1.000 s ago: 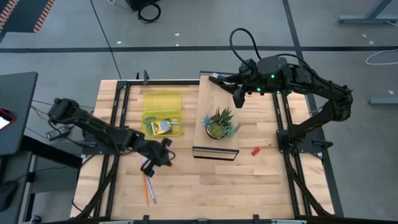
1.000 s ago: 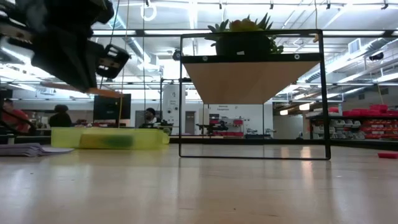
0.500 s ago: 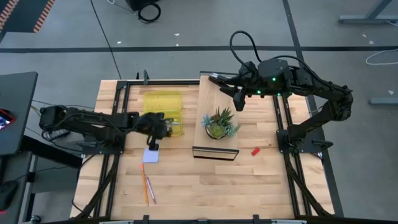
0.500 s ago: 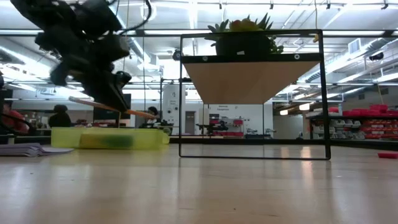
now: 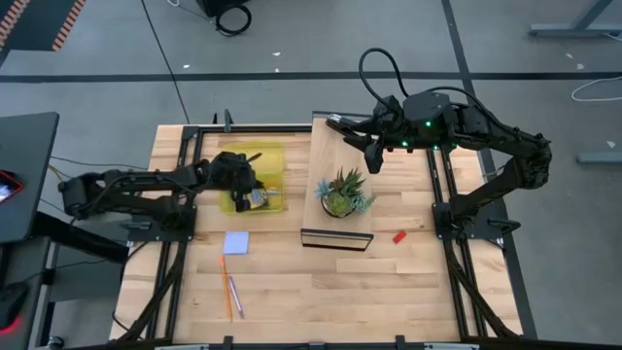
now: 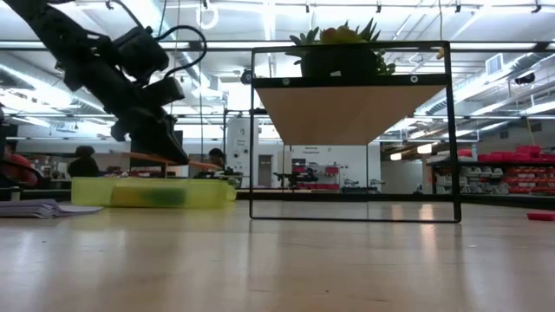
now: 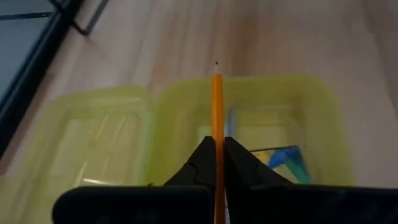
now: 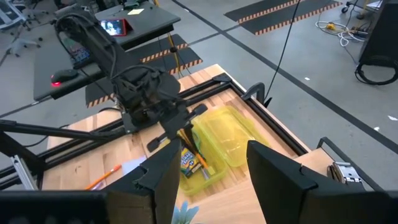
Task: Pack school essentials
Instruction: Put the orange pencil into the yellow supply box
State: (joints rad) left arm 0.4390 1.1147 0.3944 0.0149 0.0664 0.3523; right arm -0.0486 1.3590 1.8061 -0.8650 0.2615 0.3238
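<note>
My left gripper (image 5: 243, 177) (image 7: 216, 149) hovers over the open yellow translucent case (image 5: 255, 177) (image 7: 242, 118), shut on an orange pencil (image 7: 216, 99) (image 6: 173, 159). The yellow-and-green crayon box (image 5: 255, 198) lies in the case. On the bare tabletop lie the pale blue pad (image 5: 235, 242), another orange pencil (image 5: 225, 290) with a pink one (image 5: 236, 297) beside it, and the red block (image 5: 398, 236). My right gripper (image 5: 372, 156) (image 8: 211, 168) is open, in the air over the far part of the wooden stand. My left gripper pinches the orange pencil's shaft (image 7: 216, 134) between its two fingers, coming slanting down from above. The sharpened point (image 7: 216, 64) sticks out ahead of the fingertips. The pencil is lifted clear and lies nearly level above the case (image 6: 152, 191).
A black-framed wooden stand (image 5: 335, 146) right of the case carries the green spiky potted plant (image 5: 342, 192) (image 6: 340, 39). The case's lid (image 5: 253, 156) lies open toward the far edge. Black rails (image 5: 185, 194) run along both sides of the table.
My left gripper has carried the orange pencil from above the blue pad toward the far edge and now hangs over the yellow case, having turned on the way. The pad, hidden under the gripper a second ago, now shows. My right arm has kept still.
</note>
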